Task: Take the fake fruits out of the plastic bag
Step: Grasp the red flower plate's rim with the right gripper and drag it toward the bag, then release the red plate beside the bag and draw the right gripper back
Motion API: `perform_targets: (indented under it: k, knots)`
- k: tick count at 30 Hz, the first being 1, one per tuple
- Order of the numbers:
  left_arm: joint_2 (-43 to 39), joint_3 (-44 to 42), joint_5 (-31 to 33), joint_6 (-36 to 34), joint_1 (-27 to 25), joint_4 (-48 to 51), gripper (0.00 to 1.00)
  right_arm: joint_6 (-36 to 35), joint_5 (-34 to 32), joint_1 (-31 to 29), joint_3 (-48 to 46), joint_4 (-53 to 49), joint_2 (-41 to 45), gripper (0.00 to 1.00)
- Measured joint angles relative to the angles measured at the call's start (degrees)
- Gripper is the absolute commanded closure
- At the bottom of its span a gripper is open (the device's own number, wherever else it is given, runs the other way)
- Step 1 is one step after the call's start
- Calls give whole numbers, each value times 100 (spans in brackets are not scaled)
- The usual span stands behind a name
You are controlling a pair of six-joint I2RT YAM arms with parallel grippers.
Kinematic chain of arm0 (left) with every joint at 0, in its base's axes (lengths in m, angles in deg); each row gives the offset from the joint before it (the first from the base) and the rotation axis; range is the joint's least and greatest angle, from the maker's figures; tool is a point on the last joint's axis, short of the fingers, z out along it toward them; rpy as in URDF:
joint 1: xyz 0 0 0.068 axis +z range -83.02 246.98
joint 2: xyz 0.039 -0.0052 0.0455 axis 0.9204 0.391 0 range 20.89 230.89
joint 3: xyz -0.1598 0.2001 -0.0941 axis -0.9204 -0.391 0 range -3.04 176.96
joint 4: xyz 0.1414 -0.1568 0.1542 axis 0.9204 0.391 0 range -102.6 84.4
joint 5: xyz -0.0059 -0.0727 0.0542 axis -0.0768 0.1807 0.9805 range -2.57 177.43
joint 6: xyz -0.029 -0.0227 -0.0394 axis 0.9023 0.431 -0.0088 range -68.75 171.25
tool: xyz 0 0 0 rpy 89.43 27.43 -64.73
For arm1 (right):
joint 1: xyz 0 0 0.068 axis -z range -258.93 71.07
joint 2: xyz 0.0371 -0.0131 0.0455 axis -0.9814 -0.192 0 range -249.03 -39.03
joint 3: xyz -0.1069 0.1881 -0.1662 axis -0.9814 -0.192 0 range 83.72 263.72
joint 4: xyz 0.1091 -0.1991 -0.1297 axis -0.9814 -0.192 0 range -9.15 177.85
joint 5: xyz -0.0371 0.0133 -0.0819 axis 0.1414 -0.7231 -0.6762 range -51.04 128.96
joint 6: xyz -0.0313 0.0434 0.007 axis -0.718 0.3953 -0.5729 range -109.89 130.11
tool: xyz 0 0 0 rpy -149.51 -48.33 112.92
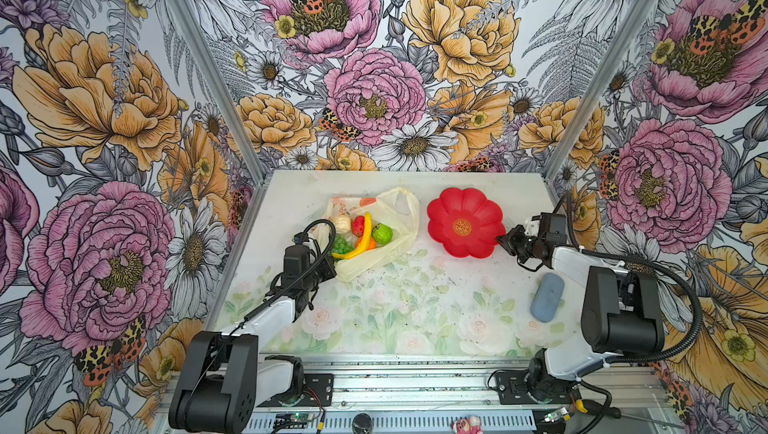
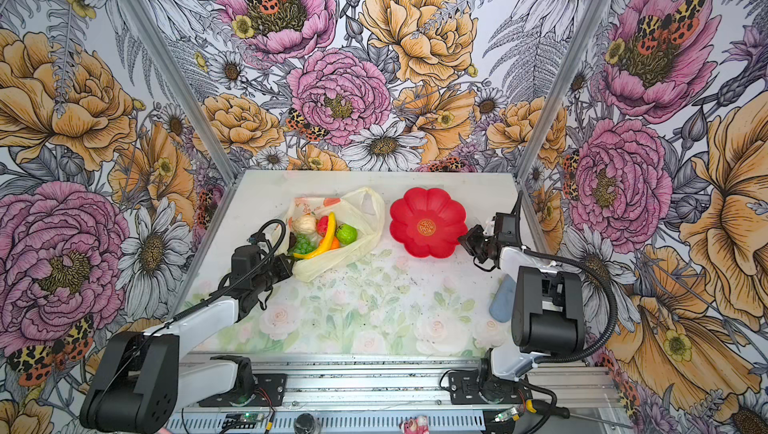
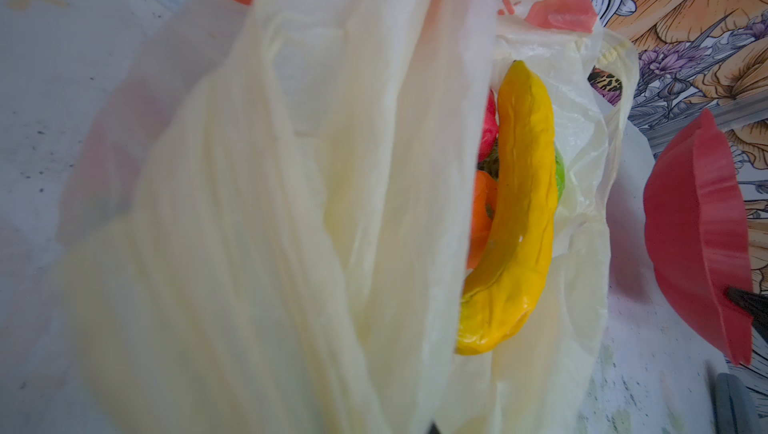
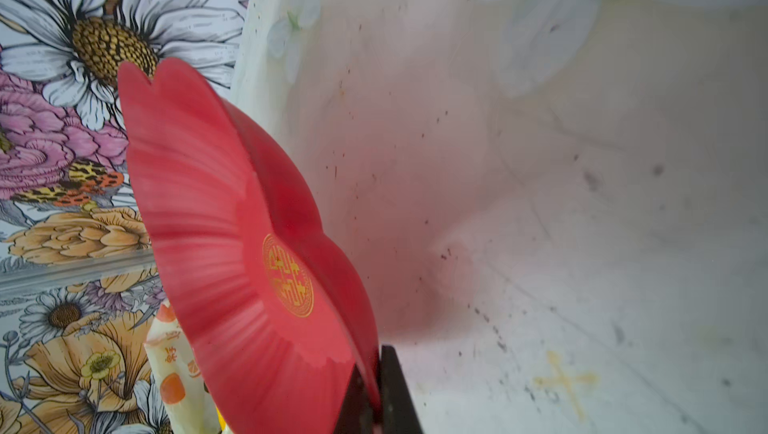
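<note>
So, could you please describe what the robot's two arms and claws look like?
The left arm and right arm have white link shells and boxy black joint housings; a black corrugated cable loops along each. The left claw and right claw are black.

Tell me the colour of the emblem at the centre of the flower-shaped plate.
Gold emblem on the red plate; clearest in the right wrist view.

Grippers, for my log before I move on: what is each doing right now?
Left gripper: shut on the plastic bag, at its near edge.
Right gripper: shut on the red plate, at its rim.
</note>
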State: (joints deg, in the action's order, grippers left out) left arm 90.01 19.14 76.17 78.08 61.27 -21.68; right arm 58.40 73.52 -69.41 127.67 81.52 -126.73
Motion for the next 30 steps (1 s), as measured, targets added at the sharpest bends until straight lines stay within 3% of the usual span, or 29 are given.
perform_targets:
  k: [11,23,30]
  knots:
    - [0,0,2,0,0,-2,89,-352,90,-734,-992,-890,1276,100]
    - [0,0,4,0,-17,-2,89,-616,-273,-1537,-1231,-1429,1547,100]
    - [0,-2,9,-2,-44,0,89,-640,-472,-1711,-1270,-1528,1547,99]
